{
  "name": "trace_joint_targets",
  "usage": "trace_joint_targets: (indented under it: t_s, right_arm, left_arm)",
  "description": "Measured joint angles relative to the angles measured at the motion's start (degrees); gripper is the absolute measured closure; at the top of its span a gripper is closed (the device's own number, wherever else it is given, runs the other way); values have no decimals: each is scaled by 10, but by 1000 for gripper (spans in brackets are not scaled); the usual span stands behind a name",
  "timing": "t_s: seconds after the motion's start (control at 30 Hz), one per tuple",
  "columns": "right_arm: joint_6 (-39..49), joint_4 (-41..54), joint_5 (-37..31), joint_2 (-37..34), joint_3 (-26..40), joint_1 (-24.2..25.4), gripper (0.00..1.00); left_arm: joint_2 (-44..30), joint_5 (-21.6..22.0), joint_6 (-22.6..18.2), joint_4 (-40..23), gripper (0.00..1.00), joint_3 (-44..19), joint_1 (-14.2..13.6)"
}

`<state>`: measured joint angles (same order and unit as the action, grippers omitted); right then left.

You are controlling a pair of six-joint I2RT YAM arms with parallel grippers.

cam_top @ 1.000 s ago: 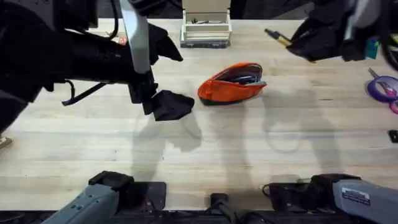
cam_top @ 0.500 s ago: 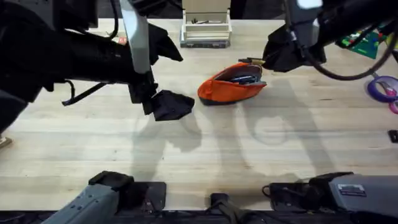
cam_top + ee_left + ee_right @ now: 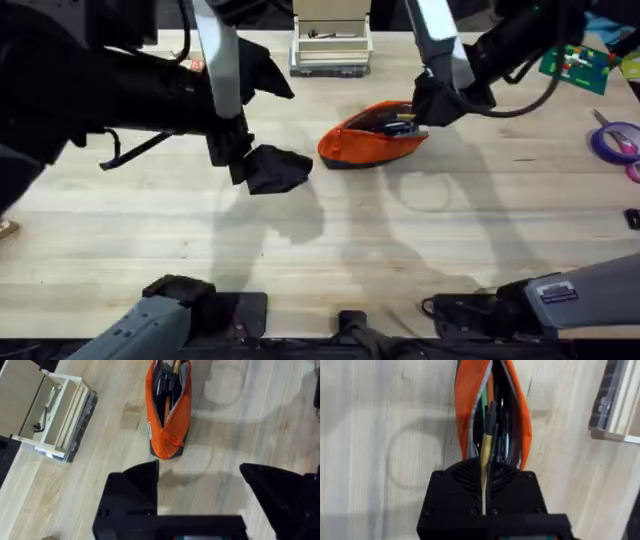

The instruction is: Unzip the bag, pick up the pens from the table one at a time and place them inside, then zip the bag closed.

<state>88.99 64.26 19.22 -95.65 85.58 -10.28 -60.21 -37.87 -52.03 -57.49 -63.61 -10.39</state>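
Orange fabric marks the bag (image 3: 372, 133), lying on the table (image 3: 330, 250) just past centre toward twelve o'clock in the overhead view, its long axis running roughly from eight o'clock to two o'clock. The zipper is open; dark pens (image 3: 164, 385) lie inside along the same axis.

Right gripper (image 3: 432, 103): positioned at the bag's two o'clock end, directly over the mouth. Its fingers are clamped on the yellow pen (image 3: 485, 450), whose dark tip points into the opening between the two orange lips. In the right wrist view the pen's shaft lines up with the bag's long axis, so the held item and the slot are aligned, not crossed. Judgement: the step in hand is insertion of this pen; release looks due once more of the shaft is past the lips.

Left gripper (image 3: 268, 168): hovers above bare tabletop at the bag's eight o'clock end, near but apart from it. Its fingers are spread wide with nothing between them, and the bag's closed end lies straight ahead of the gap.

The right arm is plainly the nearer one to the opening. A white tray (image 3: 331, 48) stands at twelve o'clock, clear of the bag.
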Motion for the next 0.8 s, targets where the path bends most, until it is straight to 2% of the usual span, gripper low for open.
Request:
trace_joint_targets:
  t_s: [0.57, 0.8]
  right_arm:
    - [0, -33, -2, -75, 0, -2, 970]
    - [0, -51, -3, -83, 0, -31, 970]
  left_arm:
    - [0, 0, 0, 0, 7, 0, 0]
    - [0, 0, 0, 0, 7, 0, 0]
